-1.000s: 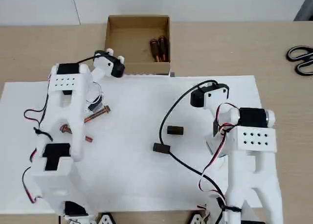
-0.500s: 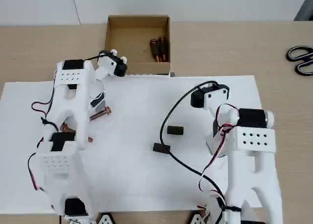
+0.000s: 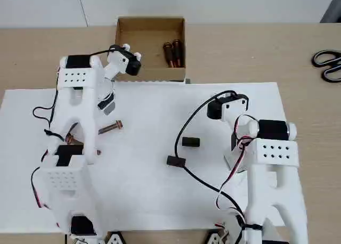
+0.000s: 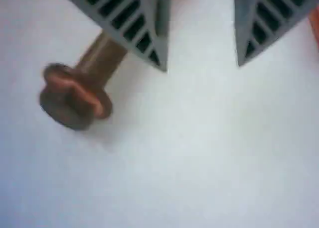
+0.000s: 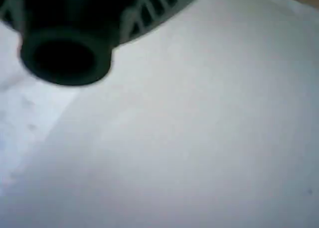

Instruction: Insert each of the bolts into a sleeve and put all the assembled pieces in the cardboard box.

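Scissors at right edge; box top centre; loose sleeve mid-frame. Left gripper wide open, empty, bolt beside one finger. Right gripper clamps a second sleeve

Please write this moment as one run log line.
left gripper: open beside bolt | right gripper: holds sleeve | box: assembled pieces inside
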{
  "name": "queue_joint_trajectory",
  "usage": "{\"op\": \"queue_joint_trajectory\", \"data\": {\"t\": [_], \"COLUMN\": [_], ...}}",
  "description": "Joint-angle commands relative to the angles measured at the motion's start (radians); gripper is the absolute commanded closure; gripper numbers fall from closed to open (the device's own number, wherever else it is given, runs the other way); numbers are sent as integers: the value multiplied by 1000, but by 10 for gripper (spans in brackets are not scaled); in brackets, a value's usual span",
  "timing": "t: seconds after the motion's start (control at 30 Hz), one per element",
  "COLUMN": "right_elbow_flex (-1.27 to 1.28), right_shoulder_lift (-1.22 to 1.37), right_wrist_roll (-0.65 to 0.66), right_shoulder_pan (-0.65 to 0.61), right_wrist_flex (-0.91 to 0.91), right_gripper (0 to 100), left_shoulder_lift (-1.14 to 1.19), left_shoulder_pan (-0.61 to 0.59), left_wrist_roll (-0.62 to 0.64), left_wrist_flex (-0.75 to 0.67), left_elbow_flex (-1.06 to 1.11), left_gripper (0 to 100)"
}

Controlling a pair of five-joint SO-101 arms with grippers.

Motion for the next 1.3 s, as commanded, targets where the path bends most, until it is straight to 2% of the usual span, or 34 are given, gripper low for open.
{"op": "queue_joint_trajectory", "data": {"t": [0.0, 0.47, 1.0, 1.27], "right_elbow_flex": [-6, -6, -6, -6], "right_shoulder_lift": [-28, -28, -22, -22], "right_wrist_roll": [-9, -9, -11, -11], "right_shoulder_pan": [12, 12, 10, 12], "right_wrist_flex": [-8, -7, -8, -8], "right_gripper": [995, 995, 995, 995], "left_shoulder_lift": [-68, -75, -63, 54], "left_shoulder_pan": [18, 26, 77, 63], "left_wrist_roll": [-25, -129, -152, -167], "left_wrist_flex": [83, 84, 71, 32], "left_elbow_flex": [-42, 81, 102, 99], "left_gripper": [943, 942, 941, 941]}}
